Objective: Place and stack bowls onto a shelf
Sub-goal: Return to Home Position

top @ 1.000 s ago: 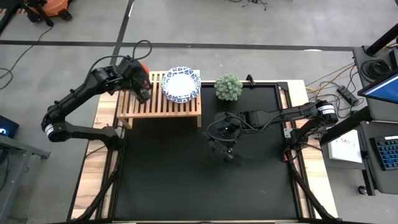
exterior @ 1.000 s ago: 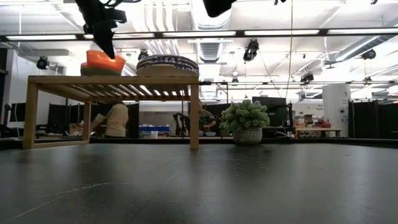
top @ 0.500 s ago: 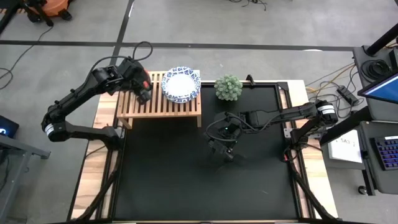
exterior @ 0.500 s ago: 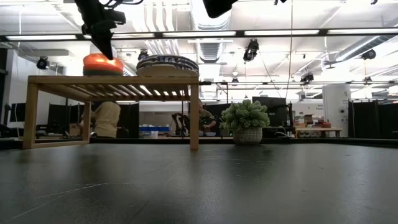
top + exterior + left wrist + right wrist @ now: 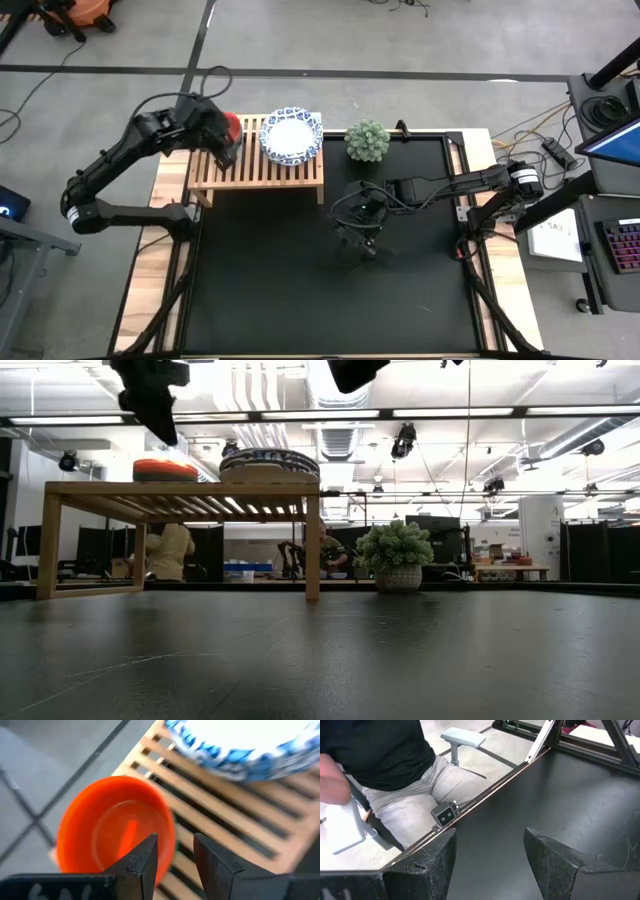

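Observation:
A red-orange bowl (image 5: 112, 827) sits level on top of a short stack of small bowls (image 5: 165, 468) at the left end of the light-wood shelf (image 5: 262, 170). My left gripper (image 5: 175, 852) hangs open just above this bowl, clear of its rim, and shows in the low view too (image 5: 163, 432). A stack of white bowls with blue rims (image 5: 291, 135) stands on the shelf's right half. My right gripper (image 5: 360, 245) waits open above the black mat at mid table, with nothing between its fingers (image 5: 490, 855).
A small potted plant (image 5: 367, 140) stands on the mat right of the shelf. The black mat (image 5: 330, 290) stretches bare toward the near edge. A seated person (image 5: 395, 775) shows beyond the table's edge in the right wrist view. More people stand in the room behind the shelf (image 5: 172, 550).
My left gripper has opened and let go of the red-orange bowl. The bowl was tilted above the small stack and has settled level onto it. The gripper has then risen and drawn a little toward the table's left edge.

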Available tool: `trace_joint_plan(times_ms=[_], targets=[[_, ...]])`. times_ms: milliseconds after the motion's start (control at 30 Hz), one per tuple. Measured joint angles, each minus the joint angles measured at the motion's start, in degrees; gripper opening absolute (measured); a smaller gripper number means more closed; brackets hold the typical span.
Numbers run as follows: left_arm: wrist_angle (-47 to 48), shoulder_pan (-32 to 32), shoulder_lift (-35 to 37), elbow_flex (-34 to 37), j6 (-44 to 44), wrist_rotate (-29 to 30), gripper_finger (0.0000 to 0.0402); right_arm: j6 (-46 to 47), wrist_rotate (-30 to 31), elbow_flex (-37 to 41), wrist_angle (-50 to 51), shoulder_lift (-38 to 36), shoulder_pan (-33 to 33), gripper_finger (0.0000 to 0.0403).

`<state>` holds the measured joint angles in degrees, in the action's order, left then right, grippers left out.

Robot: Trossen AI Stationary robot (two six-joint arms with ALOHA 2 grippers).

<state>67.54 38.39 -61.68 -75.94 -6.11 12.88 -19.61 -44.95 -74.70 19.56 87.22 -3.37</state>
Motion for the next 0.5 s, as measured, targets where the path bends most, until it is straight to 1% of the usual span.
trace_joint_plan(times_ms=[33,100,167,233,300,433,500], targets=[[-0.1,-0.2,1.0,0.0,1.4,-1.7,0.0109,-0.2,0.0,0.0,0.4,0.0,0.0,0.0221],[-1.8,-1.1,3.6,0.9,4.6,-7.3,0.0109,-0.8,0.0,0.0,1.1,0.0,0.0,0.0221],[-5.6,-2.9,7.0,3.2,8.1,-13.2,0.0107,-1.0,0.0,0.0,1.5,0.0,0.0,0.0221],[-10.4,-6.1,10.7,6.4,12.5,-17.3,0.0104,0.0,0.1,0.0,2.6,-0.3,0.0,0.0221],[-14.3,-10.6,14.8,10.3,15.4,-18.3,0.0101,-0.5,0.1,0.2,4.7,-1.1,0.0,0.0221],[-24.1,-20.8,22.3,19.5,20.1,-18.2,0.0095,-2.0,0.3,2.6,4.3,-2.8,0.1,0.0221],[-30.1,-25.6,25.4,24.5,21.7,-18.1,0.0093,-1.2,3.2,4.5,3.0,-4.0,0.3,0.0221]])
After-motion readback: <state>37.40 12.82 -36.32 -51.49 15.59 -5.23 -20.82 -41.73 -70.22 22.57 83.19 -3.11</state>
